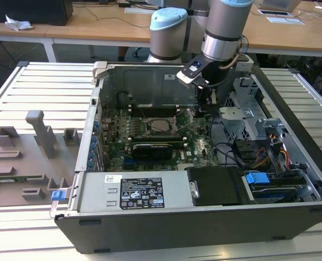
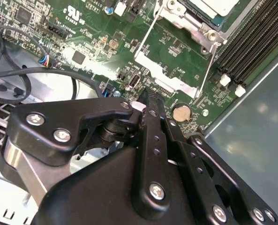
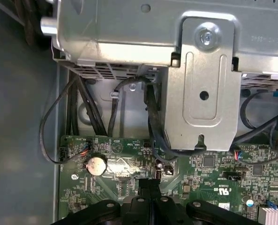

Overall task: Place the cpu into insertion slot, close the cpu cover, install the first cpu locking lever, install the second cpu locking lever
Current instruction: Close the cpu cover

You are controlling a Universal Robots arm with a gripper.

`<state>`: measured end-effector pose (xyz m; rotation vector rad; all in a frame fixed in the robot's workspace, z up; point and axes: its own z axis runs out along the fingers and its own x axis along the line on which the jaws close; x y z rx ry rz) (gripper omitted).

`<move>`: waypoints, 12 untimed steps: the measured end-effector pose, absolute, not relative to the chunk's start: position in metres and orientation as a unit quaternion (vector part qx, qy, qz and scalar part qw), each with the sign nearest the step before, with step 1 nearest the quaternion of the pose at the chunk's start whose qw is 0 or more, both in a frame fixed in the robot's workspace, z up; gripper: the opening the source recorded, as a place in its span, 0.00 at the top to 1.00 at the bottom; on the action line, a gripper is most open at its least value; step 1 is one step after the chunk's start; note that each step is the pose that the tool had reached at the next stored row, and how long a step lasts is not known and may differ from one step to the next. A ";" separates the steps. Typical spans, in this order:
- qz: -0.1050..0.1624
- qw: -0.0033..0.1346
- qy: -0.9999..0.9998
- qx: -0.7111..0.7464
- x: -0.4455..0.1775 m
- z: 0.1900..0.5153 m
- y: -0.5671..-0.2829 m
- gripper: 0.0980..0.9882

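The cpu [image 1: 159, 126] lies in the insertion slot [image 1: 150, 134] at the middle of the green motherboard, its silvery top [image 2: 219, 5] showing. The cpu cover [image 2: 194, 26] stands open beside it as a silvery frame. Two thin metal locking levers [image 2: 147, 33] [image 2: 206, 70] stick out beside the socket, apart from the frame. My gripper [image 1: 201, 112] hangs just over the board on the exterior view's right of the socket. Its black fingers [image 2: 149, 105] are shut together with nothing between them, tips [image 3: 150, 186] close to the board near a coin battery [image 3: 95, 165].
A silver drive bracket [image 3: 199, 93] and black cables [image 3: 153, 126] crowd the space beside the gripper. Black memory slots [image 2: 251, 37] run along the socket. The power supply [image 1: 133, 193] sits at the case front, and a grey parts tray [image 1: 25, 157] lies on the exterior view's left.
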<state>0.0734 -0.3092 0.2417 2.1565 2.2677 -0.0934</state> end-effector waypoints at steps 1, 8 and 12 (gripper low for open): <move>-0.030 0.005 0.724 0.689 0.072 0.242 -0.309 0.99; -0.029 0.006 0.724 0.689 0.060 0.242 -0.309 0.99; -0.029 0.006 0.724 0.689 0.056 0.242 -0.309 0.99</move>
